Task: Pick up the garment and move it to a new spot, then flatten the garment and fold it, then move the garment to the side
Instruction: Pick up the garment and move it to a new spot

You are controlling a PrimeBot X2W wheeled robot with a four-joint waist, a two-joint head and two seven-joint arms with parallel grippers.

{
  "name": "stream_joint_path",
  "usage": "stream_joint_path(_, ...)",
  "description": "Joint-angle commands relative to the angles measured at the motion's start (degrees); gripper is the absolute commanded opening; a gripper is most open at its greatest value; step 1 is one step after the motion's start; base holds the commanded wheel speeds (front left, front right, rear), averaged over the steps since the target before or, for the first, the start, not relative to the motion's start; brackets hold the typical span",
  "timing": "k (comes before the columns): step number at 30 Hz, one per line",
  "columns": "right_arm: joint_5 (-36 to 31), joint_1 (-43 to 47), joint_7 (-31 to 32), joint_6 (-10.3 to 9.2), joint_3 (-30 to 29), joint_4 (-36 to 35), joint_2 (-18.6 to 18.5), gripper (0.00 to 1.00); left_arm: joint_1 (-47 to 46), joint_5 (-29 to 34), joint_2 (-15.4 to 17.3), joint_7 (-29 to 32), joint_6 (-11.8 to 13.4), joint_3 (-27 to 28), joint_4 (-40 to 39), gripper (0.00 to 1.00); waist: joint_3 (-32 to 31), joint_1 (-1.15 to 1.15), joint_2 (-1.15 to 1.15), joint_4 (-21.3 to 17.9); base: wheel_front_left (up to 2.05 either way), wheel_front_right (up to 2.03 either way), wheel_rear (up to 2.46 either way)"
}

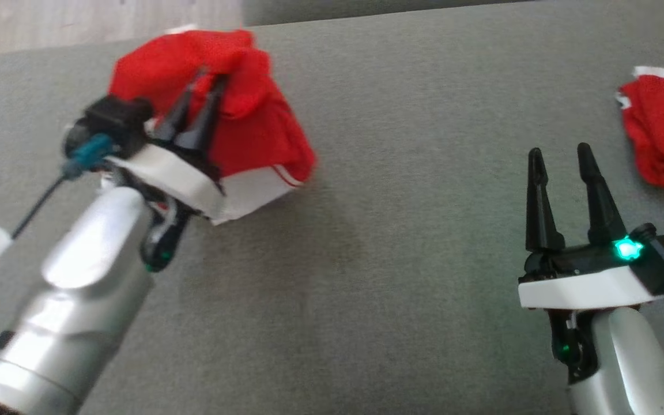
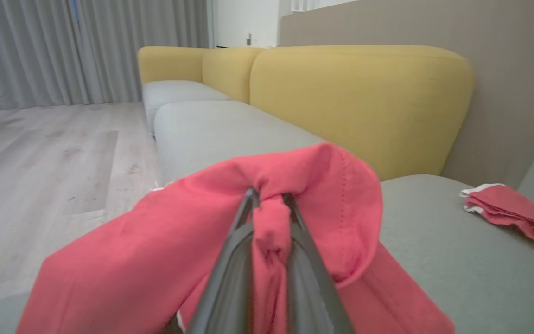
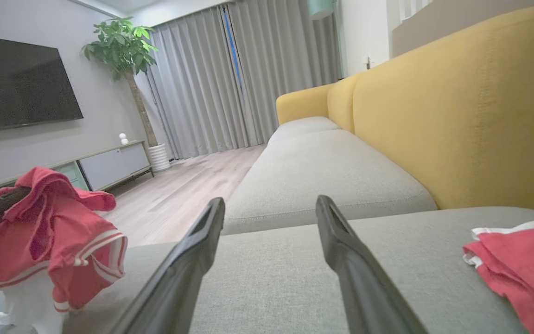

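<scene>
Pinching a fold near the top of the red garment (image 1: 251, 132), my left hand (image 1: 212, 76) is closed tight on the cloth, so the rest hangs in a bunch. It is blurred but seemingly just clear of the grey sofa seat (image 1: 395, 259), about to be let go. My right hand (image 1: 559, 151) hovers wide open and empty, well apart, near a second red garment (image 1: 663, 138).

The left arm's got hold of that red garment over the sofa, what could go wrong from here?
1. The left gripper pinches only a small fold of the red garment in its jaws, so it could slip free just before it is let go.
2. It hangs crumpled and may land bunched, hard to flatten.
3. A second red garment lies near the open right gripper and could be grabbed by mistake.
</scene>
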Motion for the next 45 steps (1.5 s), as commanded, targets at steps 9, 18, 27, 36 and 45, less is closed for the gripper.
stream_joint_path(9, 2.8, -2.6, -0.4, -0.04, 3.5, -1.5, -0.2, 1.00, -4.6, 2.2, -6.7, 2.0, 1.2, -3.9, -2.6, 0.88, 2.7, 0.01, 0.00, -8.9, 0.00, 0.00, 0.00)
stream_joint_path(18, 3.1, -2.6, -0.4, -0.04, 2.7, -1.0, -0.2, 1.00, -4.8, 3.4, -11.8, -4.3, 3.0, -3.2, 2.7, 1.00, 2.4, 0.01, 0.00, -8.9, 0.00, 0.00, 0.00)
stream_joint_path(27, 1.1, -0.9, -0.4, -0.04, 1.0, -0.2, -0.2, 1.00, 3.5, 6.4, -6.9, -5.4, 5.9, 6.3, -3.1, 1.00, -0.9, 0.01, 0.00, -2.4, 0.00, 0.00, 0.00)
stream_joint_path(36, 0.1, 1.5, -0.4, -0.04, -0.7, 0.7, -0.2, 1.00, 18.5, 10.5, -6.1, -5.4, 7.6, 15.7, -9.8, 1.00, -4.1, 0.01, 0.00, 1.8, 0.00, 0.00, 0.00)
stream_joint_path(45, -0.2, 2.9, -0.4, -0.04, -0.5, 1.8, -0.2, 1.00, 28.3, 16.1, -10.1, -5.5, 6.4, 20.8, -11.9, 1.00, -5.1, 0.01, 0.00, 2.3, 0.00, 0.00, 0.00)
